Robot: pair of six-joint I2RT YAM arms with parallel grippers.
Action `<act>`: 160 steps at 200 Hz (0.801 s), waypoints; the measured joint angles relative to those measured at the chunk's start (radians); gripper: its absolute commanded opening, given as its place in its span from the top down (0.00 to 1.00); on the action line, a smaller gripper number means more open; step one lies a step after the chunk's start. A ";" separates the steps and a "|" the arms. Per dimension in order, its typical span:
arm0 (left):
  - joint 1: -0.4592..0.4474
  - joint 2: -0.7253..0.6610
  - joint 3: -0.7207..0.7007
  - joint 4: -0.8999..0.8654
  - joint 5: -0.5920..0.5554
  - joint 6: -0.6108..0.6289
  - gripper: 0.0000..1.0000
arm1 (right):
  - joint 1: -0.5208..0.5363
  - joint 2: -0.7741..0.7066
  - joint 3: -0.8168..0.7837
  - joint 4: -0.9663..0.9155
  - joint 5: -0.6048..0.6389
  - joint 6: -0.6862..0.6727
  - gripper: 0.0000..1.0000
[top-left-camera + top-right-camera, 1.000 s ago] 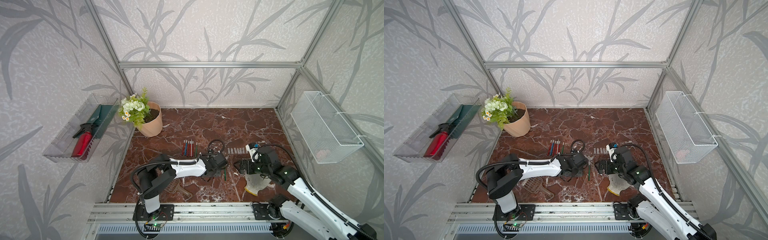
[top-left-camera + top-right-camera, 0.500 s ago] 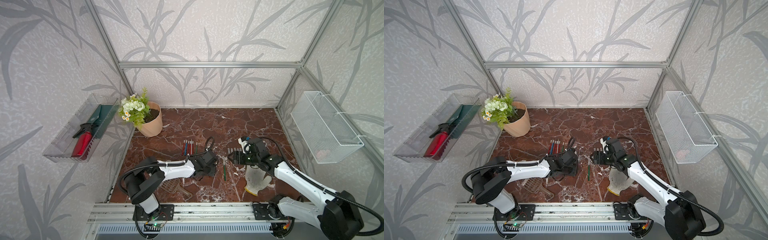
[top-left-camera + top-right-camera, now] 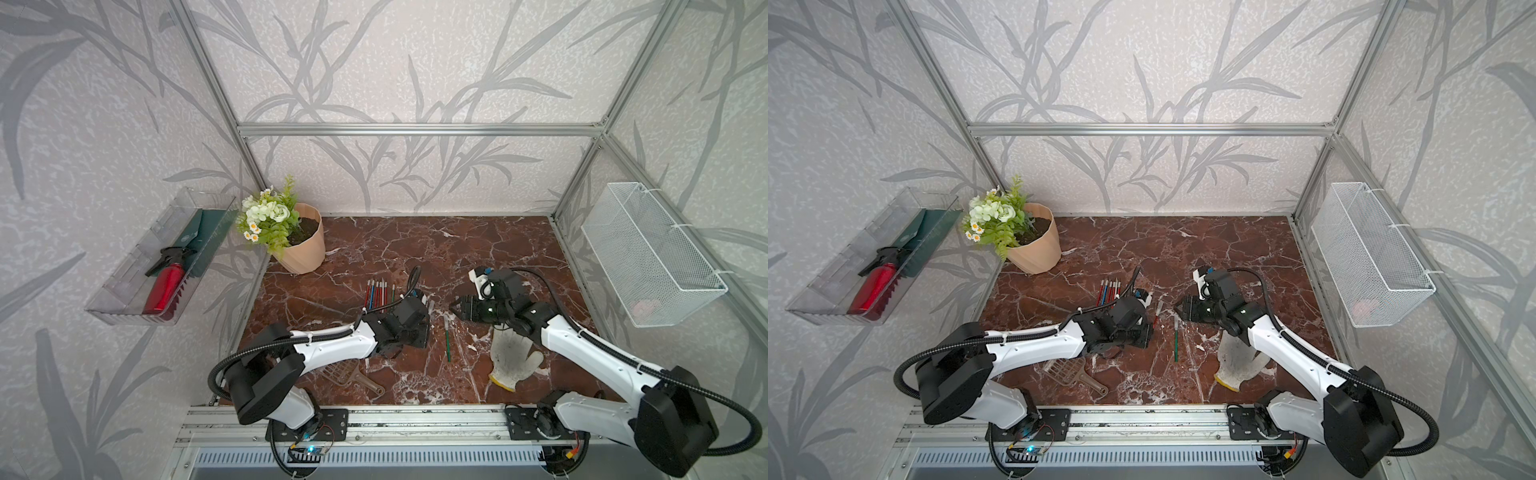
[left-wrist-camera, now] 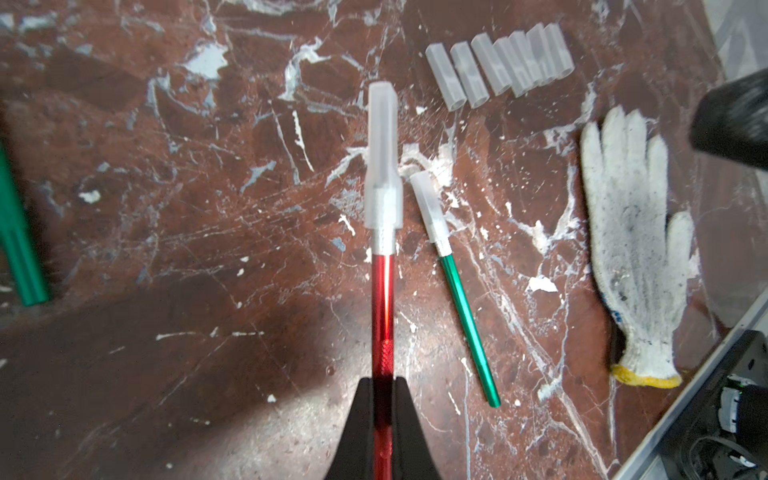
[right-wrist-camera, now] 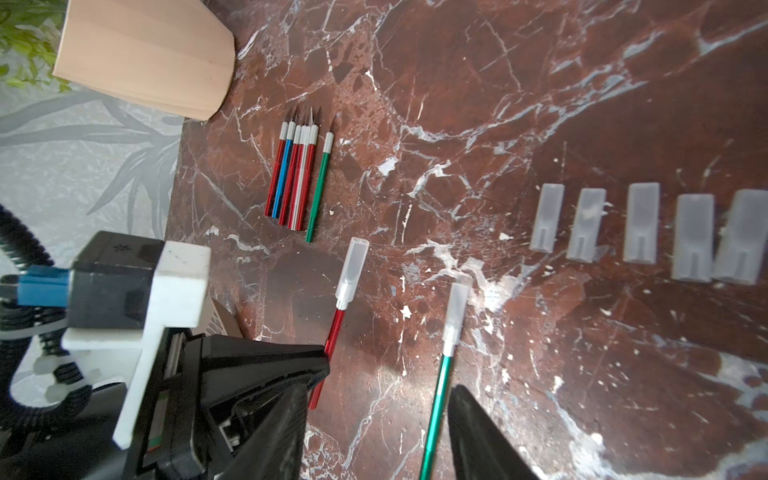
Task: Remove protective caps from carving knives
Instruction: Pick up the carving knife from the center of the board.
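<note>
- Uncapped carving knives [image 5: 297, 178]: these lie side by side near the flower pot [image 5: 145, 54], blades bare. They are judged to be the finished pile, kept apart from the working area.
- Left gripper [image 4: 383, 380]: the jaws are clamped narrowly on the lower handle of the red knife [image 4: 382, 299]. This grip leaves the fitted cap [image 4: 382, 153] and the whole front of the tool exposed, probably so that the other arm can pull the cap straight off along the knife's axis.
- The red knife appears to be held clear of the marble tabletop [image 4: 187, 187], though the views do not settle whether the capped end touches it.
- Green knife [image 4: 467, 324]: this lies flat on the tabletop just beside the red knife with its cap [image 4: 430, 208] in place. No gripper touches it, and it is judged to be next in line.
- Right gripper [image 5: 378, 390]: the jaws stand partly apart and hold nothing. The gripper points toward the red knife's capped end but is not in contact with it.
- Removed caps [image 5: 642, 228]: these sit in a tidy row on the tabletop on the right arm's side, where pulled caps are evidently deposited.
- Work glove [image 4: 636, 232]: this lies flat and is not involved.
</note>
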 measured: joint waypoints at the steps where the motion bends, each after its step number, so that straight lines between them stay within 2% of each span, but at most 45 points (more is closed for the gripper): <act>1: 0.000 0.000 -0.001 0.001 0.000 0.000 0.91 | 0.000 0.002 0.001 0.001 -0.001 0.000 0.47; 60: 0.039 -0.001 -0.025 0.053 0.037 0.041 0.92 | 0.000 0.135 0.034 0.042 -0.075 -0.012 0.48; 160: 0.051 -0.030 -0.058 0.108 0.082 0.046 0.92 | 0.000 0.206 0.058 0.115 -0.087 0.011 0.55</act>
